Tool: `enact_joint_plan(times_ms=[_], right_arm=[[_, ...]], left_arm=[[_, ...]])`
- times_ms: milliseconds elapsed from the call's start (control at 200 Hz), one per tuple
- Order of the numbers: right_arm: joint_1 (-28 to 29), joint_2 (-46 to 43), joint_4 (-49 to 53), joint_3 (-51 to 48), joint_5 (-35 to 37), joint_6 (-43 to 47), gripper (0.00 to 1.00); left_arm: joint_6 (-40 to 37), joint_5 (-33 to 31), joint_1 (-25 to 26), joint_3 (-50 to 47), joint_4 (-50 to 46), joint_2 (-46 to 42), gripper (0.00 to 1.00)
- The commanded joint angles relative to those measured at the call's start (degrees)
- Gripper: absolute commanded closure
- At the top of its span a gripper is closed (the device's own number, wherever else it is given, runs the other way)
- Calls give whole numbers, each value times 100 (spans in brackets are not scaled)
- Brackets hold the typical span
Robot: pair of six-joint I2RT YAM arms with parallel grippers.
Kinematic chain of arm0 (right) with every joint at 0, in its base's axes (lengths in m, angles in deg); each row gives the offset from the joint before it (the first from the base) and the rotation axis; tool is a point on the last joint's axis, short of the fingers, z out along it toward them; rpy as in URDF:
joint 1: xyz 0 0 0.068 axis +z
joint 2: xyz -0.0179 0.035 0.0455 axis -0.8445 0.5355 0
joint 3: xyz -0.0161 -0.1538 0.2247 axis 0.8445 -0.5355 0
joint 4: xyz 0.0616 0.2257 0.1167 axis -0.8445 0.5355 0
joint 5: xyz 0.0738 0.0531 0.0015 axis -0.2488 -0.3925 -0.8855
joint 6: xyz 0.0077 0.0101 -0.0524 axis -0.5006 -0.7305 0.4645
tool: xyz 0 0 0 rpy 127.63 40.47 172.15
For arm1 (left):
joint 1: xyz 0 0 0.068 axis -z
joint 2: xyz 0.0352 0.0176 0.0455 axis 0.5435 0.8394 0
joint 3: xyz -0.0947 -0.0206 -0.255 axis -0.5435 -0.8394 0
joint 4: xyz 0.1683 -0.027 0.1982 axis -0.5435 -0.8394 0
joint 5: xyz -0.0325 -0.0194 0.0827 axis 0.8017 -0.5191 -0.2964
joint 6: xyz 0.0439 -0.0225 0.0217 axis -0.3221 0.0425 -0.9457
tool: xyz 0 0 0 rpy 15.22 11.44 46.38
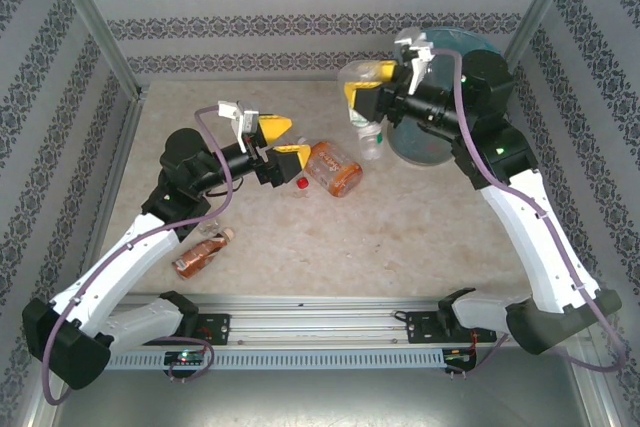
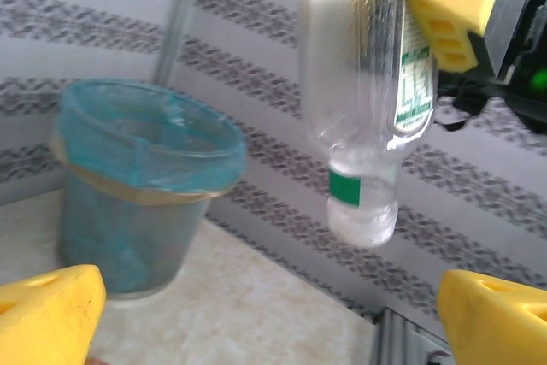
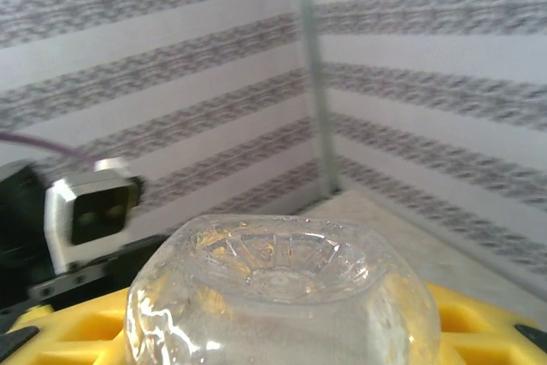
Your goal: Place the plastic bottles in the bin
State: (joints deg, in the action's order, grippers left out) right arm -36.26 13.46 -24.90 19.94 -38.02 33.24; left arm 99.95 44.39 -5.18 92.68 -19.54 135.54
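Top view: right gripper [image 1: 362, 97] clenched on a clear bottle [image 1: 371, 137], cap down, just left of the bin [image 1: 425, 152] and not over it; letting go here would drop it on the table [image 1: 420, 237]. Left wrist: left gripper [image 2: 273, 314] spread, empty, bin beyond. Right wrist: bottle's base between yellow pads [image 3: 77, 335]; slick plastic may slip.

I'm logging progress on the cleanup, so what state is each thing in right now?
Clear bottle: capped, held cap-down in the air.
Right gripper: jaws shut on clear bottle.
Left gripper: jaws open, empty.
Orange bottle: lying loose on table.
Brown bottle: lying loose on table.
Bin: upright, bag-lined.
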Motion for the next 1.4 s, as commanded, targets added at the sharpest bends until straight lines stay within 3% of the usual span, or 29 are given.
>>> enact_joint_plan(times_ms=[0, 200, 560, 1394], right_arm=[[-439, -28, -93, 20, 851, 142, 66], [-985, 168, -375, 58, 1899, 321, 66], [-1149, 1005, -1200, 412, 3880, 1534, 66], [-2135, 3012, -2221, 121, 4974, 1663, 62]], left_arm=[[-330, -658, -39, -5, -571, -53, 0], [-303, -927, -39, -206, -518, -57, 0], [-423, -1029, -34, -106, -688, 230, 0], [-630, -1349, -41, -204, -1077, 177, 0]])
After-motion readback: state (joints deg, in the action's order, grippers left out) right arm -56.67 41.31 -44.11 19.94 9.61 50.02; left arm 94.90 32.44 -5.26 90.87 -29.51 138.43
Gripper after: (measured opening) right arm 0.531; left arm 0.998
